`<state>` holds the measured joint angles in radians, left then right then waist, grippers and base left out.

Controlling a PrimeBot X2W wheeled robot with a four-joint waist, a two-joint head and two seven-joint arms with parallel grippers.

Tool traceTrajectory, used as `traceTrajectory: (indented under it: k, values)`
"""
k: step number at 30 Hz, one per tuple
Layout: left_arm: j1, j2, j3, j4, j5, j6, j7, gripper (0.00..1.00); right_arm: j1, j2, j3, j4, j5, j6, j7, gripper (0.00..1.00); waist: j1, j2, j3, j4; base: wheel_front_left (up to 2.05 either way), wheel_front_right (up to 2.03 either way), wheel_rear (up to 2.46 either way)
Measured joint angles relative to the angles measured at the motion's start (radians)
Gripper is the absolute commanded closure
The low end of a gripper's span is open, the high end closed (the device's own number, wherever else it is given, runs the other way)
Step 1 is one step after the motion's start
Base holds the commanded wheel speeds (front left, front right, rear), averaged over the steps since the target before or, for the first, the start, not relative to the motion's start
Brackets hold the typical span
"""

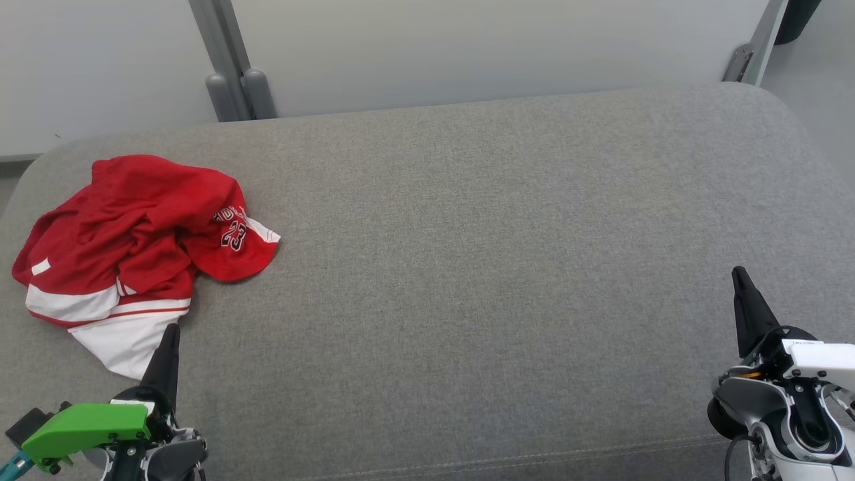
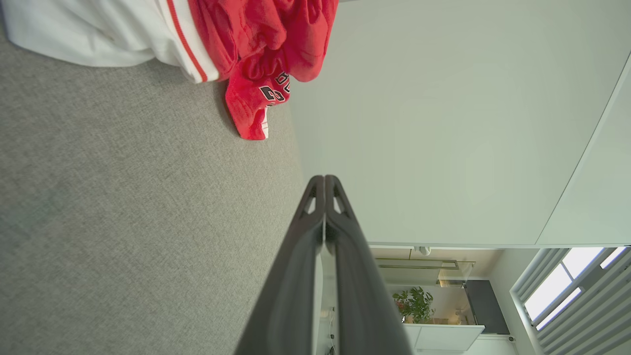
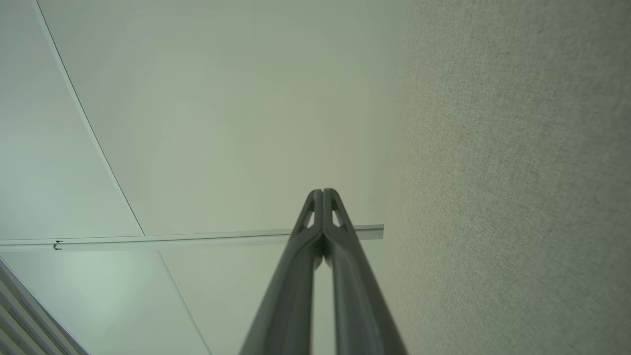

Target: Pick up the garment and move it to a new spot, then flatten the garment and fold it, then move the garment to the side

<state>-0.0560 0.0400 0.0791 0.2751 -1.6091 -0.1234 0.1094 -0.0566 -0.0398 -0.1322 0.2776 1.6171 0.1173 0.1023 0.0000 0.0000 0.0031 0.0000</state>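
Before me is a broad grey upholstered surface (image 1: 481,254), woven fabric, rounded at its far corners, with a stitched seam along my near edge. On it, over at my left, lies the red and white garment (image 1: 133,227), crumpled in a heap, white hem toward me, a 23 showing on one fold.
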Motion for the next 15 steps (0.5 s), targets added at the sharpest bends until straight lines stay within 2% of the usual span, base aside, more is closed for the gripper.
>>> traceTrajectory:
  k: [15]
  values:
    - [0.000,0.000,0.000,0.000,0.000,0.000,0.000,1.00,0.000,0.000,0.000,0.000,0.000,0.000,0.000,1.00,0.0000,0.0000,0.000,0.000,0.00,0.00,0.00]
